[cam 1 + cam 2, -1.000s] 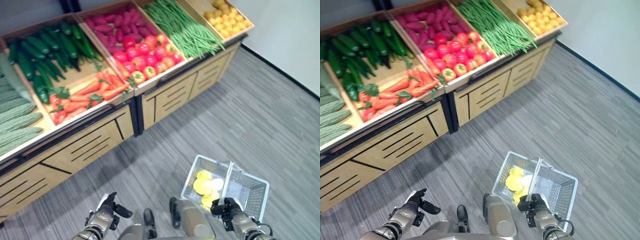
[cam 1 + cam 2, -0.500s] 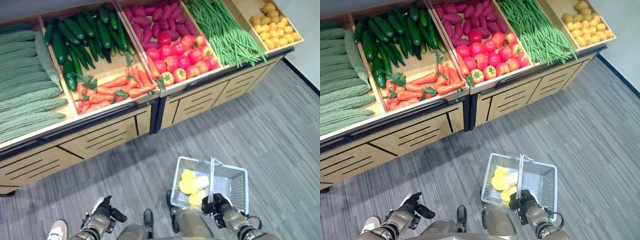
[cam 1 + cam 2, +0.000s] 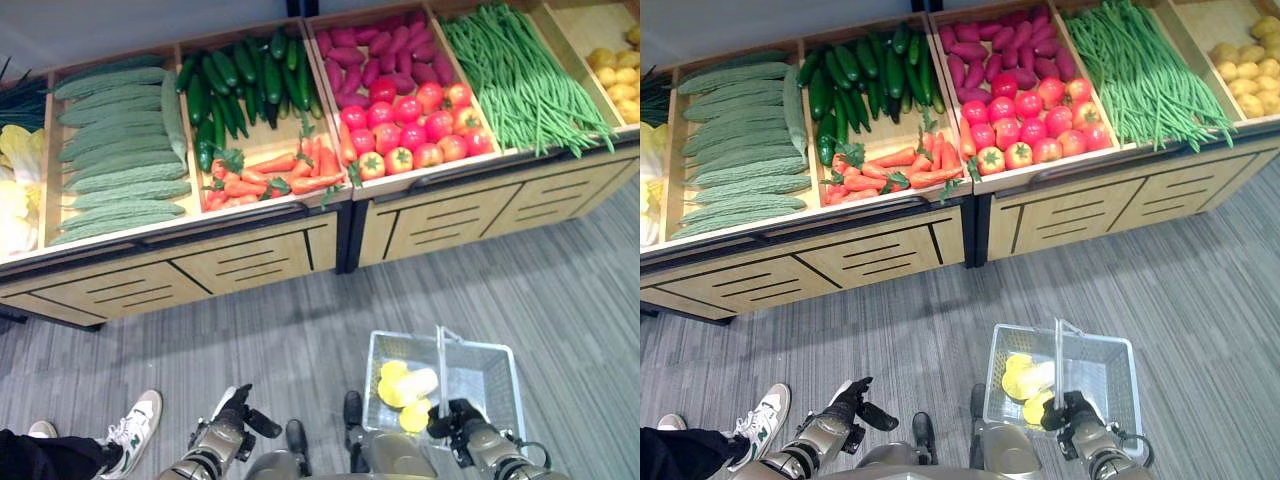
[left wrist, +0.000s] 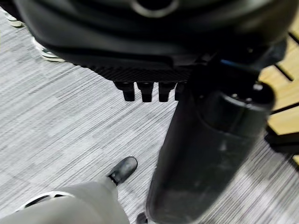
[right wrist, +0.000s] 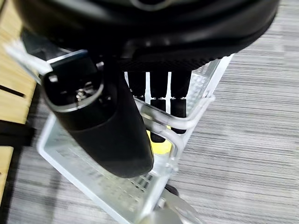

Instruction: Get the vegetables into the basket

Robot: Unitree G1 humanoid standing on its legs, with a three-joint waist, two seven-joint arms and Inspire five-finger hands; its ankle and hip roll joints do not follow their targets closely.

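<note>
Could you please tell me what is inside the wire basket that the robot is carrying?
The basket, held by its handle in the right robot hand, contains pale yellow produce piled at one end. The handle and the hand cover part of it, so an exact count cannot be made.

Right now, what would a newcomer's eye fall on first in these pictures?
The long wooden produce stand across the top: pale green gourds at left, then cucumbers above carrots, tomatoes and green beans. Below, the right hand grips the handle of a wire basket holding yellow produce, and a person's white sneaker stands at lower left.
</note>
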